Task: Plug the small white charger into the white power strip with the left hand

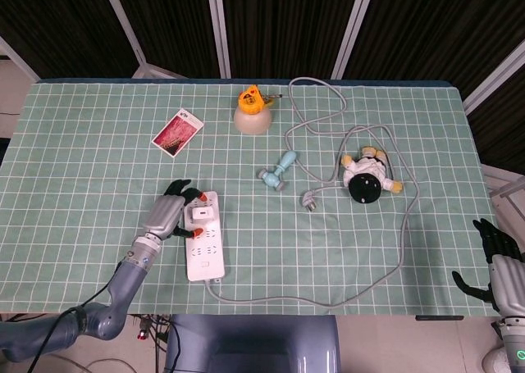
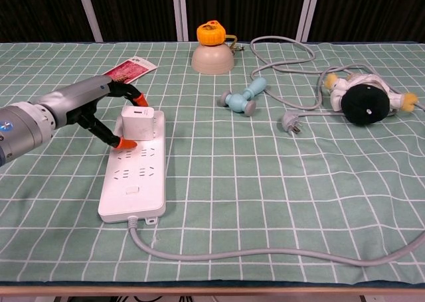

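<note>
The white power strip (image 1: 206, 248) (image 2: 133, 182) lies at the front left of the green checked cloth. The small white charger (image 1: 199, 216) (image 2: 137, 124) stands upright on the strip's far end, seated in a socket. My left hand (image 1: 166, 214) (image 2: 93, 106) is just left of the charger with its fingers spread around it. One orange fingertip (image 2: 125, 143) rests on the strip by the charger's base and another hovers over its top edge. My right hand (image 1: 492, 254) hangs off the table's front right corner, holding nothing, fingers apart.
A beige bowl with an orange toy (image 1: 252, 112) (image 2: 212, 48) sits at the back centre, a red card (image 1: 177, 133) at the back left. A blue toy (image 2: 244, 97), a loose grey plug (image 2: 290, 121) on a long cable, and a black-and-white plush (image 2: 364, 99) lie to the right.
</note>
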Action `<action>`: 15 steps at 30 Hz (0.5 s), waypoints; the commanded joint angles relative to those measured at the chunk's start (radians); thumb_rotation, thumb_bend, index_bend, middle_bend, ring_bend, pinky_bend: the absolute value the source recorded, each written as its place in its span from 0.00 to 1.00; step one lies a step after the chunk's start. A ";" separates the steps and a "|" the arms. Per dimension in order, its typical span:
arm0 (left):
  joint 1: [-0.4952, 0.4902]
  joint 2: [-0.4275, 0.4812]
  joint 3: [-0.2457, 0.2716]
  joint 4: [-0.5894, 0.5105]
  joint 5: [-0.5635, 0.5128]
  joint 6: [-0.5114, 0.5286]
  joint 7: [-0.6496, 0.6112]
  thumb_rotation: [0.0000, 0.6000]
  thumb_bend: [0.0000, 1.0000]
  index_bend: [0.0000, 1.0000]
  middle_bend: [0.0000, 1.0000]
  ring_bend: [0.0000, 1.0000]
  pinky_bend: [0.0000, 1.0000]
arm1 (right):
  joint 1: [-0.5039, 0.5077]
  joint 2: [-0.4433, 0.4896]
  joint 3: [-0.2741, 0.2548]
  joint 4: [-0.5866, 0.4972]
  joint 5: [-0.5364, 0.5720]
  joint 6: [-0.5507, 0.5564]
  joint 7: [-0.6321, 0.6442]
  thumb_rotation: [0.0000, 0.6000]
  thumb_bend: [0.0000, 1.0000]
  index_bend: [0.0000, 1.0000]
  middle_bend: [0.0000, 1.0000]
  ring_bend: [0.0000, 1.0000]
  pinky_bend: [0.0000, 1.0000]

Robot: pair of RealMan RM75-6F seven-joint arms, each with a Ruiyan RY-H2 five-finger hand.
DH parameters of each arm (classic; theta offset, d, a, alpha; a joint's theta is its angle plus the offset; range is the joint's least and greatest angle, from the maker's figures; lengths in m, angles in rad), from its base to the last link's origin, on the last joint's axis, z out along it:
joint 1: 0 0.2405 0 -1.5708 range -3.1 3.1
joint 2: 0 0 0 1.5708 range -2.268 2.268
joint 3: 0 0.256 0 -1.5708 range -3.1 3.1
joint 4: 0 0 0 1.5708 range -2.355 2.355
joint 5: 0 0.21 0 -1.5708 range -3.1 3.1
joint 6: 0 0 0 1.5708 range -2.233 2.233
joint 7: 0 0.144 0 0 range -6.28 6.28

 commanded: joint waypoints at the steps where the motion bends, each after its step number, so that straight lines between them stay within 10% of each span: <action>1: 0.001 0.004 -0.002 -0.006 -0.002 -0.002 0.003 1.00 0.12 0.27 0.18 0.00 0.00 | 0.000 0.000 0.000 0.000 0.000 0.000 0.000 1.00 0.35 0.00 0.00 0.00 0.00; 15: -0.003 0.073 -0.078 -0.156 0.035 0.043 -0.049 1.00 0.10 0.23 0.19 0.05 0.11 | -0.001 0.000 0.000 0.000 -0.002 0.003 0.003 1.00 0.35 0.00 0.00 0.00 0.00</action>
